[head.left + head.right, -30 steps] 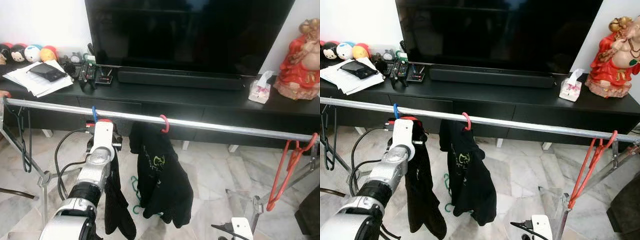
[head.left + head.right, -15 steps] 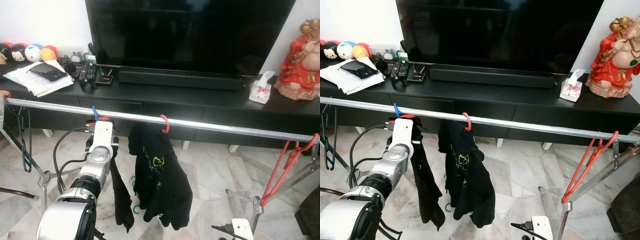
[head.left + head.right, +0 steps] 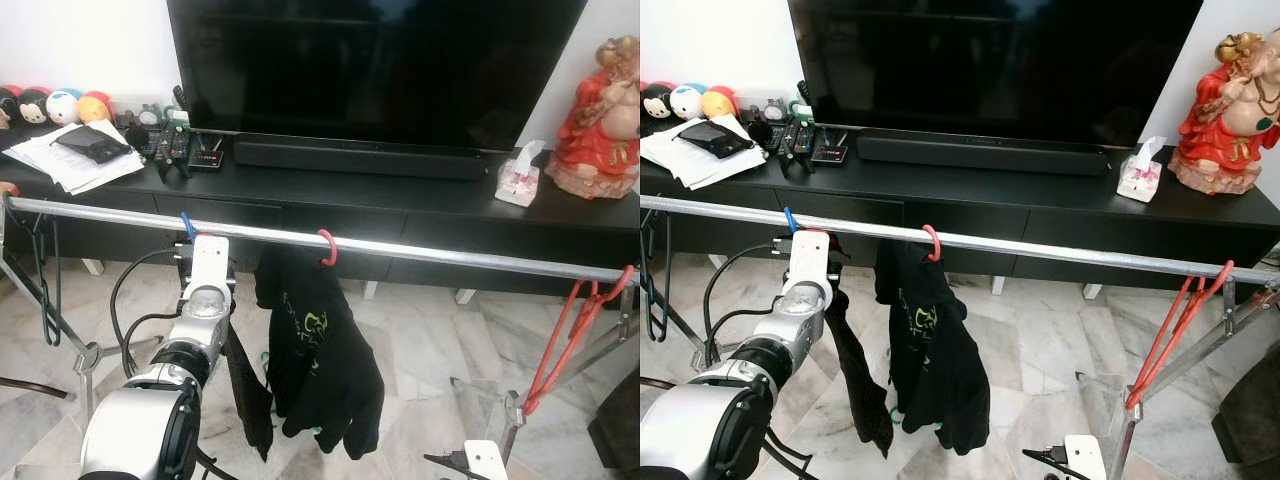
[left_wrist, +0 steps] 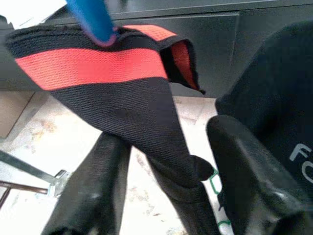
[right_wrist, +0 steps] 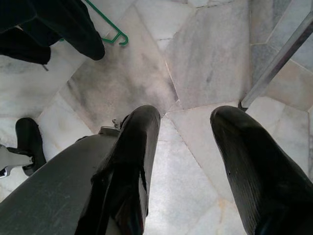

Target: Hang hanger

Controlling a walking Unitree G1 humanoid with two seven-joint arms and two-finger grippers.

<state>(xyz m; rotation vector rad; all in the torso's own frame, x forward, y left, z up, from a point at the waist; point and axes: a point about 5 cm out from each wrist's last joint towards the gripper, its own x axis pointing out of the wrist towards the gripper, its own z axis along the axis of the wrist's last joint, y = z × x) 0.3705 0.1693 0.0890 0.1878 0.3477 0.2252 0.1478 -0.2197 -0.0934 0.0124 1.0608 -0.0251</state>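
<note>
Nearest, low at the right: right pincer [image 5: 183, 147] hanging idle over the marble floor [image 5: 205, 63], fingers spread, nothing between them. Green hanger [image 5: 110, 27] lying on the floor beyond, partly under dark cloth.

At the left, left arm raised toward the rail, left pincer [image 4: 164, 196] just below it with fingers spread apart; black garment with a red stripe [image 4: 102, 78] drooping between them, contact with either finger impossible to tell. Blue hanger hook [image 3: 186, 225] over the silver rail [image 3: 440, 252], carrying that garment just behind the wrist.

Just right of it, red hanger hook [image 3: 326, 247] on the same rail, bearing a black shirt with a green print [image 3: 318, 355]. Far right end of the rail: empty red hanger [image 3: 570, 335]. Far left end: dark hanger [image 3: 45, 285].

Farther back, black counter [image 3: 400, 195] with papers [image 3: 70, 160] and remotes [image 3: 185, 150] at the left, tissue box [image 3: 520, 180] and red figurine [image 3: 605, 110] at the right, large dark television [image 3: 380, 65] standing at the middle.
</note>
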